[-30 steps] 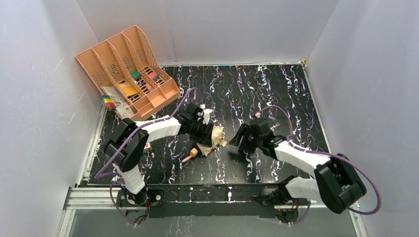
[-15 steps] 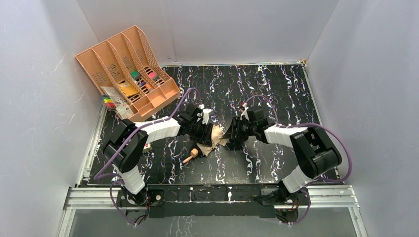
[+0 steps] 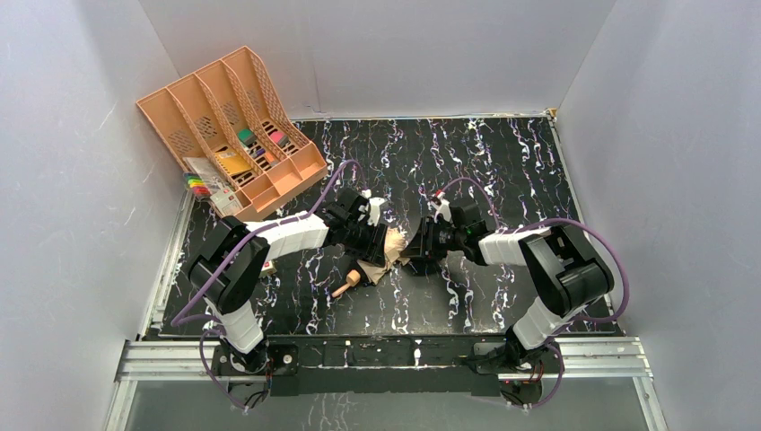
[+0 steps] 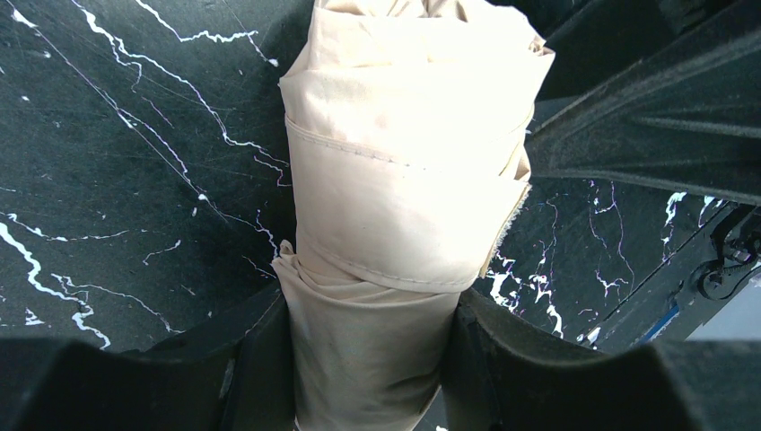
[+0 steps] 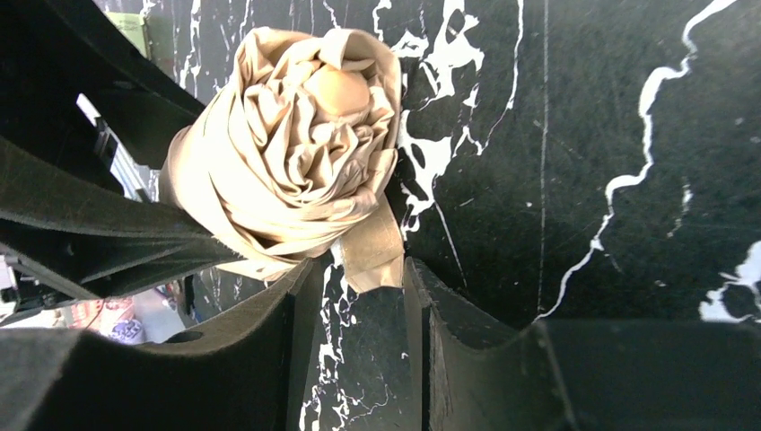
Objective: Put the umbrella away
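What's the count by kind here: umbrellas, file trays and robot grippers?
Umbrella: 1
File tray: 1
Grippers: 2, the left gripper and the right gripper
Total: 4

Peach-orange divided file tray [image 3: 193,94] set at the far left corner of a black white-veined marble table [image 3: 502,162], small coloured items [image 3: 260,142] kept in its compartments, pale walls [image 3: 377,45] placed around.

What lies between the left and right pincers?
The folded umbrella, in the top view; the left pincer clamps it, the right pincer sits at its tip.
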